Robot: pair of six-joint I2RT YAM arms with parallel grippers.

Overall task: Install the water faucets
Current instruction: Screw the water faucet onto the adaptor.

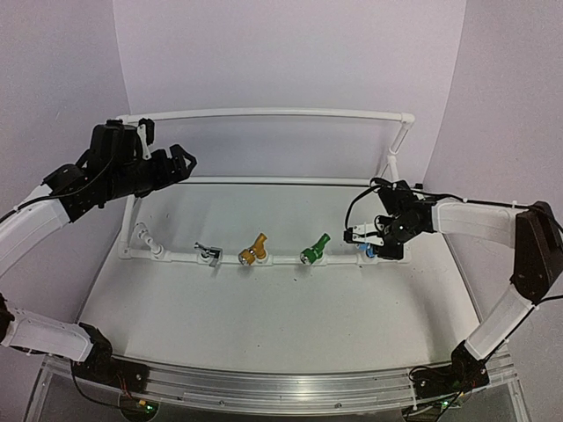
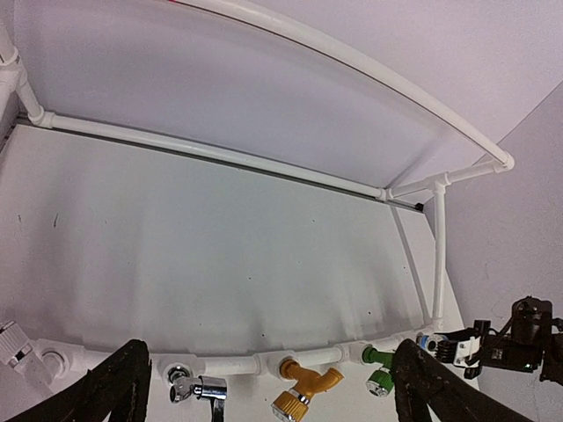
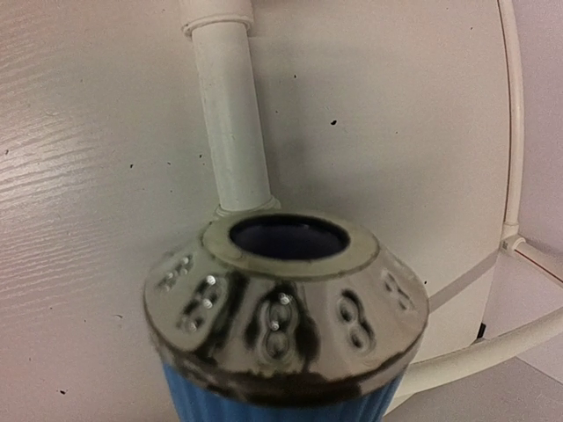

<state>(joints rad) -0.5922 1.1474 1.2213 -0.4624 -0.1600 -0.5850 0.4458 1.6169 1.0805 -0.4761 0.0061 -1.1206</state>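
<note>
Seating blue faucet [image 1: 370, 251] onto front pipe [image 3: 233, 132] of white PVC frame [image 1: 264, 114], rightmost of the row. Right gripper [image 1: 361, 237] directly on it, apparently clamped around the ribbed blue plastic body; pads hidden in the wrist view, so grip judged from overhead only. Long axis running off the pipe toward near edge, nozzle end facing wrist camera: shiny dimpled metal collar, dark round bore. Left gripper [image 1: 180, 163] raised over far-left corner, well apart, fingers [image 2: 119, 387] spread wide, holding nothing. Right arm clearly nearer. Silver faucet [image 1: 208, 253], yellow faucet [image 1: 253, 251], green faucet [image 1: 314, 249] sitting on same pipe, nozzles angled forward. Smooth matte table [image 1: 264, 316] below.
</note>
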